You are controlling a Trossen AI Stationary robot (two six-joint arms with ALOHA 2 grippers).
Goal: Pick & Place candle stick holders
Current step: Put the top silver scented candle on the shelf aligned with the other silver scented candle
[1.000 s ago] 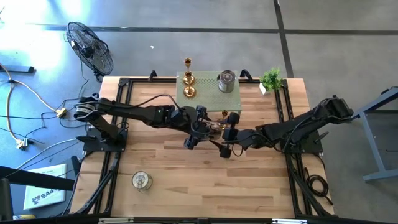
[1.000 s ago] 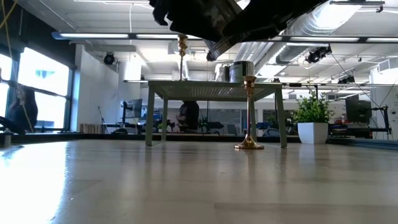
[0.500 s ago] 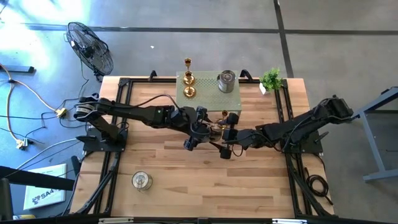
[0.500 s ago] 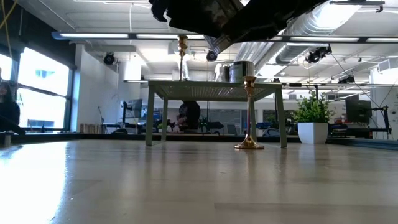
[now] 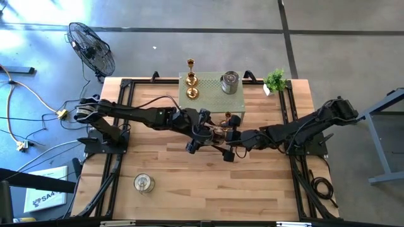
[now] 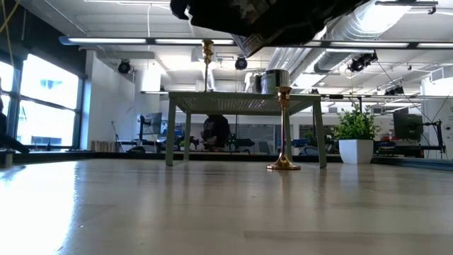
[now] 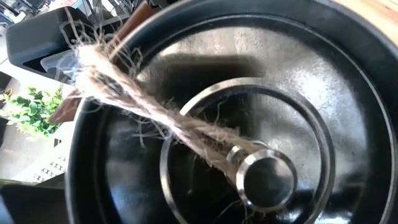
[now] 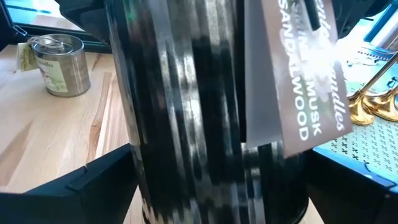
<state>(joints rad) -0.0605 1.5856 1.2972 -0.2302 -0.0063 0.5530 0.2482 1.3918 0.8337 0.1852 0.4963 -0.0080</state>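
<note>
Held holder: a silver-grey jar-like candle holder (image 5: 218, 133) is up off the table at mid-table, between the two grippers; the left wrist view looks down onto its lid (image 7: 249, 155), where a twine cord (image 7: 155, 118) runs to a round knob, and the right wrist view shows its ribbed side (image 8: 186, 106) with a paper tag (image 8: 298, 81).
Left gripper: the left gripper (image 5: 201, 129) reaches in from the left and is clamped on the jar, jaws spread wide around it.
Right gripper: the right gripper (image 5: 231, 139) comes in from the right with its jaws spread as wide as they go, one on either side of the jar's wall; whether its pads touch the jar cannot be told.
Raised stand: a small pale green stand (image 5: 211, 94) sits at the far middle of the table; on it are two gold holders (image 5: 192, 86) on its left part and one silver-grey jar (image 5: 230, 82) on its right part, apart from each other.
Gold holder on the stand: the taller of the two gold holders there shows at the stand's far left corner.
Gold holder on the table: in the low view a slim gold holder (image 6: 284, 127) stands upright on the table just in front of the stand.
Near jar: another silver-grey jar (image 5: 144, 183) sits alone near the front left of the table, well apart from both grippers.
Potted plant: a green plant (image 5: 275, 80) stands at the far right corner.
Table: light wood planks (image 5: 189, 189).
</note>
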